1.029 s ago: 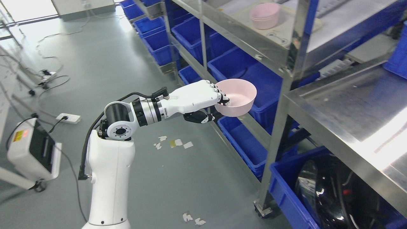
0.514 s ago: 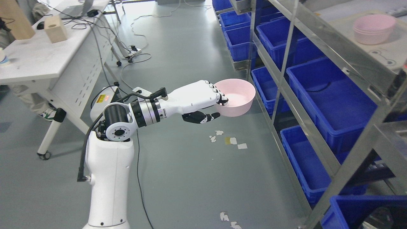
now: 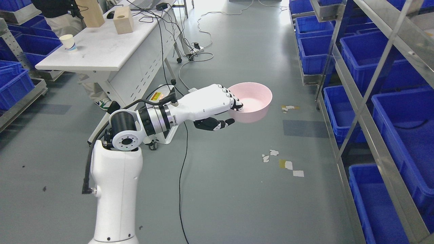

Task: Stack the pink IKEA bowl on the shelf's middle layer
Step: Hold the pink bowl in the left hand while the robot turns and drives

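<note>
My left hand (image 3: 232,113) grips the near rim of a pink bowl (image 3: 254,101), fingers hooked over the rim and thumb underneath. The bowl hangs upright over the grey floor, well left of the metal shelf (image 3: 369,112). The left arm reaches out from the lower left. The stack of pink bowls on the shelf is outside the picture. My right hand does not show.
Blue bins (image 3: 400,115) fill the shelf's lower levels on the right. A white table (image 3: 101,51) with wooden blocks and a paper cup (image 3: 68,42) stands at the back left, a person behind it. Cables (image 3: 183,162) and paper scraps (image 3: 284,162) lie on the floor.
The whole picture has swung left, so the camera turned away from the shelf; the stacked bowls left the view. The hand holds the bowl at the same place in the picture.
</note>
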Motion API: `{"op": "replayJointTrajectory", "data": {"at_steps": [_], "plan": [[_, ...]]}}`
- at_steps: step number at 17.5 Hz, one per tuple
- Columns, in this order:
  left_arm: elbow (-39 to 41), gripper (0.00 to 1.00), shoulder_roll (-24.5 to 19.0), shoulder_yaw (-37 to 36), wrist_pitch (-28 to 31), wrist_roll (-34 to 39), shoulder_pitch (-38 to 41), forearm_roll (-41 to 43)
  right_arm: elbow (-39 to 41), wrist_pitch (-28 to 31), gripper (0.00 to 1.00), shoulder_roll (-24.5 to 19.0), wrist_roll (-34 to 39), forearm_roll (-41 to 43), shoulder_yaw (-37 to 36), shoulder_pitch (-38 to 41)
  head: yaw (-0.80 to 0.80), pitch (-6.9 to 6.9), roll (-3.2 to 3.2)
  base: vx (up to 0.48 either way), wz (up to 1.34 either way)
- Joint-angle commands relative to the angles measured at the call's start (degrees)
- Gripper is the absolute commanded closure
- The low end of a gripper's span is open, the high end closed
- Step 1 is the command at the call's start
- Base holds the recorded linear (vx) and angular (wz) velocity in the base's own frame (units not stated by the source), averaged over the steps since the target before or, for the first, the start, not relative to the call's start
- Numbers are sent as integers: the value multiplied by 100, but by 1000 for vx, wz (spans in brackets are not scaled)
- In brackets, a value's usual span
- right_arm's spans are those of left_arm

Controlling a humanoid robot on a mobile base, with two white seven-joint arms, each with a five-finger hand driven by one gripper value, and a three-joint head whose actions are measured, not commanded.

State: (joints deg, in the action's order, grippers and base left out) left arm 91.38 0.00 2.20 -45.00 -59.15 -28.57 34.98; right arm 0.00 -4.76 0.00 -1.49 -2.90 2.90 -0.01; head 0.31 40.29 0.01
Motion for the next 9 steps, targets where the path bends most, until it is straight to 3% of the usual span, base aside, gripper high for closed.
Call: {"op": "replayJointTrajectory", "data": {"at_steps": [1, 9], "plan": [[3, 99, -100, 27, 0, 0, 1, 9, 100, 2, 0, 100, 0, 0, 0, 124, 0, 0, 0, 225, 268], [3, 99, -100, 27, 0, 105, 1, 0, 100, 2, 0, 100, 0, 0, 0, 124, 0, 0, 0, 318, -40]]}}
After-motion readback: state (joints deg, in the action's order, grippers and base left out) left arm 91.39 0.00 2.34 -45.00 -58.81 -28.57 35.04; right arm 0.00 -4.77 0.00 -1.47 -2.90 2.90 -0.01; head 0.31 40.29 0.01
